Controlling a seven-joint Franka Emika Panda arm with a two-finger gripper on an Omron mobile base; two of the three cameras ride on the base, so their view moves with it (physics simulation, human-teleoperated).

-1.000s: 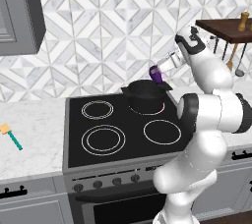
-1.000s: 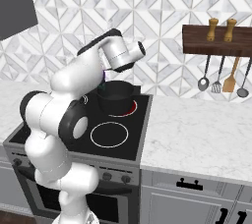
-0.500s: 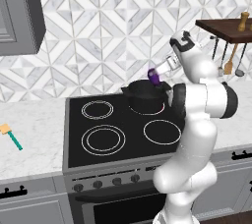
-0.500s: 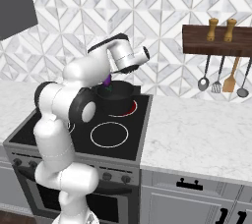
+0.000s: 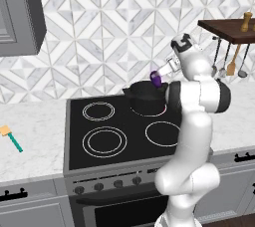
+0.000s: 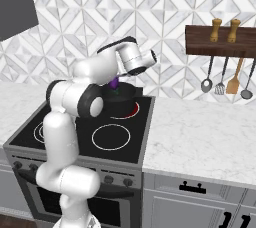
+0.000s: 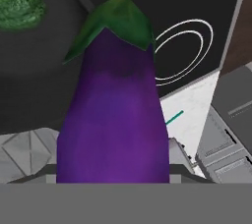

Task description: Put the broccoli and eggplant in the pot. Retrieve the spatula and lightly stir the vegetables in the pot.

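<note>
The gripper (image 5: 160, 75) holds the eggplant (image 5: 156, 77) between its jaws, just above the right rim of the pot (image 5: 143, 95) on the stove's back right burner. The broccoli (image 7: 17, 0) lies inside the pot. The spatula (image 5: 11, 138) rests well left of the pot, on open counter.

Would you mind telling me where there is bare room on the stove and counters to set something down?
Free: the stove's three front and left burners, and the marble counter below the hanging utensils. Crowded: the back-right burner, where the pot sits under the gripper holding the eggplant.
</note>
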